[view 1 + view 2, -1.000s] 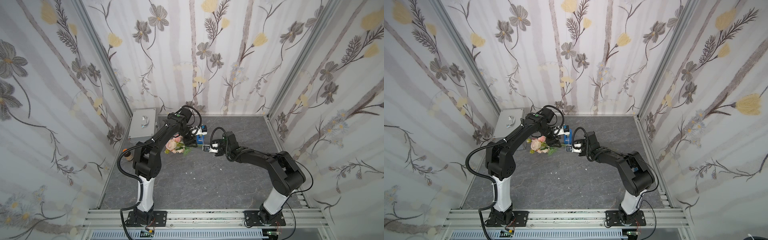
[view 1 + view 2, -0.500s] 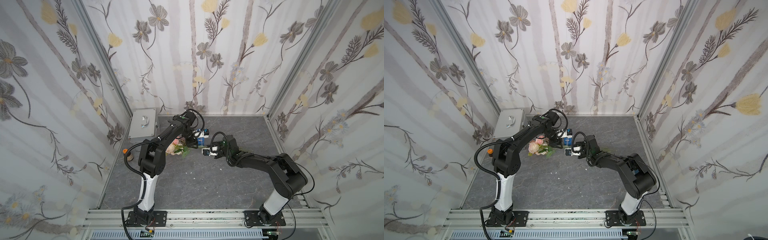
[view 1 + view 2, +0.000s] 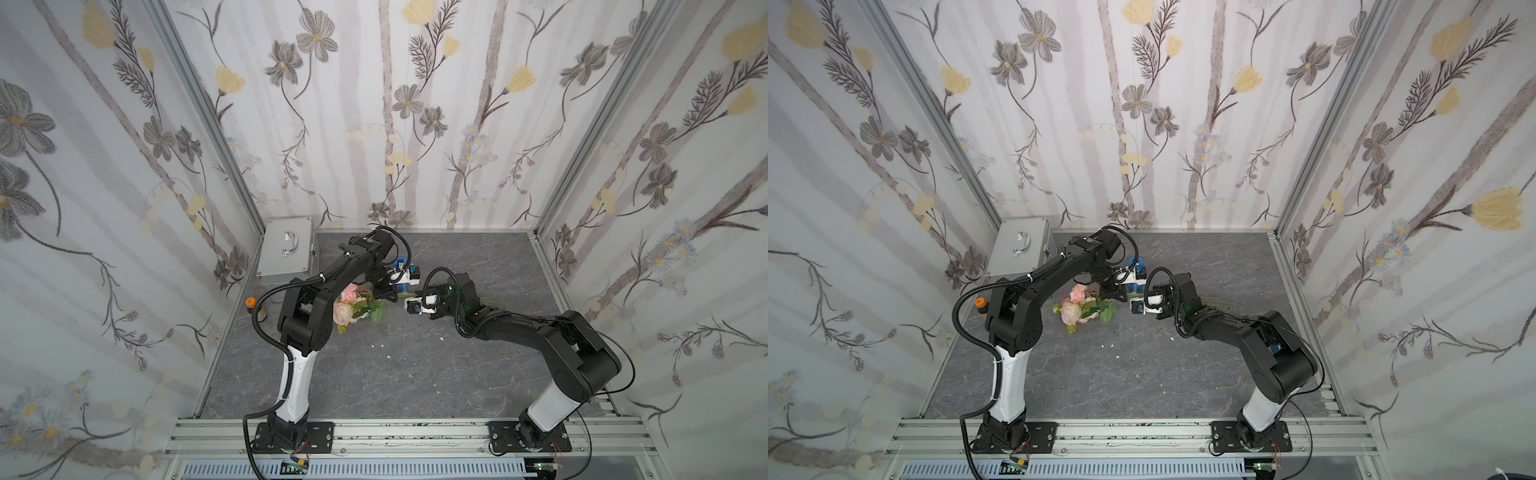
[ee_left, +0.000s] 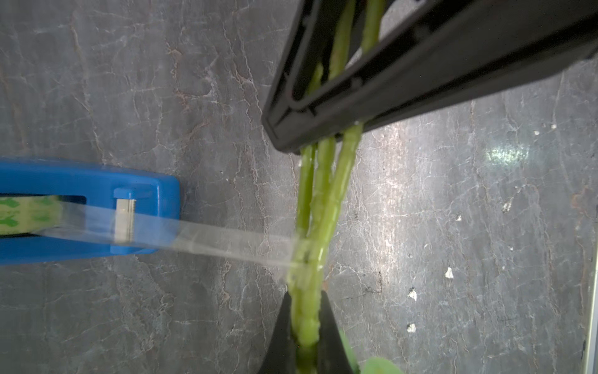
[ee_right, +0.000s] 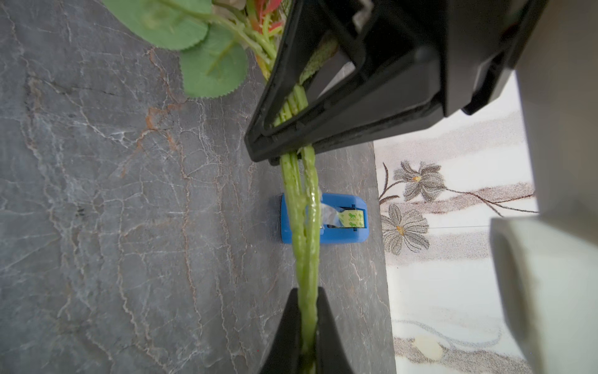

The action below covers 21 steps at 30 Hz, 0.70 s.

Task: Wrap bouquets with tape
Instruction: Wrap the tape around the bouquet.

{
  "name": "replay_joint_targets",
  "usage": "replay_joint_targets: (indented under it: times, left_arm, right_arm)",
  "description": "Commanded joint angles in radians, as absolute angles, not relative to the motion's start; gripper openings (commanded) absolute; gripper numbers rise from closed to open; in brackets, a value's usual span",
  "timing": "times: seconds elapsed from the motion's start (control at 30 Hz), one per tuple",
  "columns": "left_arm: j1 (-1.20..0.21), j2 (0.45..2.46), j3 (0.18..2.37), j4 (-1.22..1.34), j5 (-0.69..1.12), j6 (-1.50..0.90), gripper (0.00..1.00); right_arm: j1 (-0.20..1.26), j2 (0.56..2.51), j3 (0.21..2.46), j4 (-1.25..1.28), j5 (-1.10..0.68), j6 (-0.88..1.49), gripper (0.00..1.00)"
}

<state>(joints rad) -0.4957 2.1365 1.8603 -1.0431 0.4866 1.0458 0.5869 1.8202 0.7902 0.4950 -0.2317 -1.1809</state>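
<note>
Open a second ago, the left claw [image 4: 305, 343] now pinches the bouquet [image 3: 347, 305] by its stems [image 4: 323, 194], and the right claw [image 5: 304, 340] pinches them too; stems lie nine to three o'clock, tape [image 4: 226, 243] stuck between the claws, dispenser [image 3: 400, 264] at twelve.

We count one dispenser [image 4: 97, 184], and in it one roll [image 4: 26, 213] of tape, with one clear strip [image 4: 220, 241] running out of it. Just beside the dispenser we count one bouquet [image 3: 351, 307]: three stems [image 4: 323, 194] and at least two blooms [image 3: 1068, 313]. We count two arms [image 3: 324, 282], each with one gripper: a left gripper [image 4: 305, 296] and a right gripper [image 5: 305, 291]. Well apart from the dispenser we count one case [image 3: 286, 251] and one bottle [image 3: 249, 302]. Near the dispenser lie a few white scraps [image 4: 448, 272], too small to count surely.
</note>
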Motion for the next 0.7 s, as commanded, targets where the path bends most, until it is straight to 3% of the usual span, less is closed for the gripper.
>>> replay_joint_targets:
  times: [0.0, 0.03, 0.07, 0.17, 0.37, 0.67]
  left_arm:
    - [-0.491, 2.128, 1.867, -0.992, 0.471, 1.023, 0.00]
    - [-0.491, 2.123, 1.866, -0.989, 0.465, 1.024, 0.00]
    - [-0.491, 2.122, 1.866, -0.989, 0.459, 1.028, 0.00]
    - [-0.492, 2.118, 1.868, -0.999, 0.456, 1.030, 0.00]
    - [-0.517, 2.097, 1.819, -0.978, 0.371, 1.057, 0.00]
    - [-0.547, 1.955, 1.561, -0.643, 0.223, 1.063, 0.00]
  right_arm:
    - [0.593, 1.779, 0.775, 0.566, -0.317, -1.123, 0.53]
    - [0.595, 1.753, 0.755, 0.564, -0.309, -1.116, 0.76]
    - [0.595, 1.723, 0.711, 0.562, -0.305, -1.104, 0.87]
    - [0.593, 1.587, 0.621, 0.491, -0.308, -1.046, 0.99]
    - [0.517, 1.382, 0.622, 0.260, -0.407, -0.792, 1.00]
    - [0.384, 1.582, 0.965, -0.091, -0.656, -0.717, 0.90]
